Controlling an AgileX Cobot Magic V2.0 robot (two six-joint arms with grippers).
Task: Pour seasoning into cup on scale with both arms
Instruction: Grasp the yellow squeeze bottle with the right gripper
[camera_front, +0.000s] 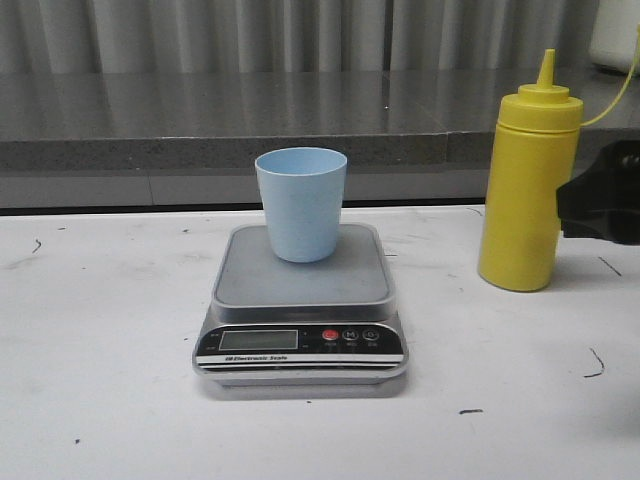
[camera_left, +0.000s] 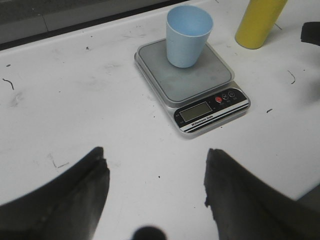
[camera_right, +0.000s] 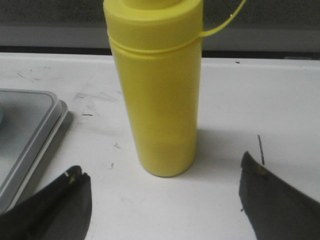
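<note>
- Front view showed a white worktop (camera_front: 110, 340) with small dark scuffs, and a grey ledge behind it.
- Left gripper (camera_left: 156, 195), seen in the left wrist view, hung over bare worktop short of the scale, its jaws part open and holding nothing.
- Scale (camera_front: 300, 300) sat at the middle of the worktop, its black panel, display and red button (camera_front: 330, 336) facing the camera.
- Cup (camera_front: 300, 203) stood upright on the rear part of the steel platform, mouth up.
- Bottle (camera_front: 528, 185) stood upright on the worktop right of the scale, apart from it, nozzle pointing up and thin cap tether arcing off to the right.
- Right gripper (camera_right: 162, 197) showed in the front view only as a dark shape at the right edge beside the bottle; in the right wrist view its jaws were wide, one on each side of the bottle's base, touching nothing.
</note>
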